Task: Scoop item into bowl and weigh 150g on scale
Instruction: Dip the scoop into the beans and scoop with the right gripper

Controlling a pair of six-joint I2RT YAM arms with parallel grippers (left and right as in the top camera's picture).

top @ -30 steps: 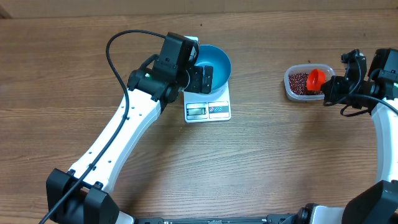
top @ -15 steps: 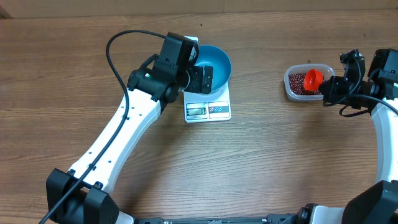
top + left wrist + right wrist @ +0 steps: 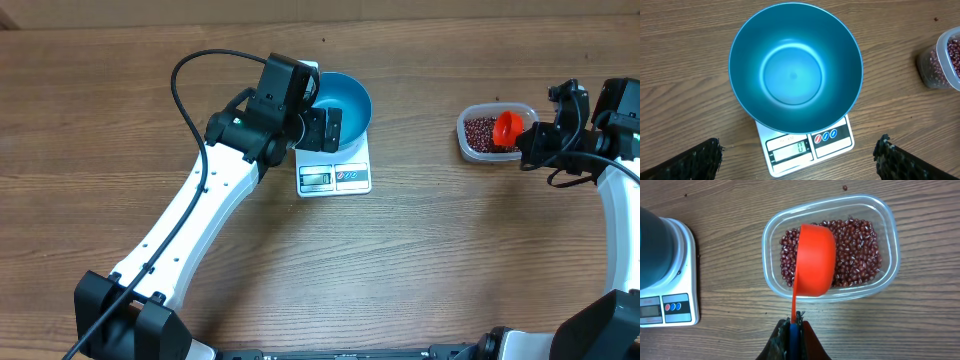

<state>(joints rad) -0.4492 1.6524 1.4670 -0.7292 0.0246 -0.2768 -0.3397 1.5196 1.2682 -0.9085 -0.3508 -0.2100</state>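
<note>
Scoop (image 3: 815,260) over tub (image 3: 888,220) near rim; bowl (image 3: 795,70) overhanging scale (image 3: 840,144).

Setting: a robotics test bench rather than a lived-in kitchen.
Surface: one wide wood-grain table (image 3: 450,250) fills both wrist views from edge to edge.
Machines: two white-and-black robot arms, the left arm (image 3: 190,230) and the right arm (image 3: 620,210), rise from black bases at the table's near edge.
Wiring: a loose black cable (image 3: 180,100) loops in the air above the left arm.
Props: a few kitchen things are laid out between the arms. A white digital scale (image 3: 335,178) carries a blue bowl (image 3: 350,95). Well apart to the right, a clear plastic tub (image 3: 465,145) holds red-brown beans (image 3: 481,131), with an orange measuring scoop (image 3: 508,125) over it.
</note>
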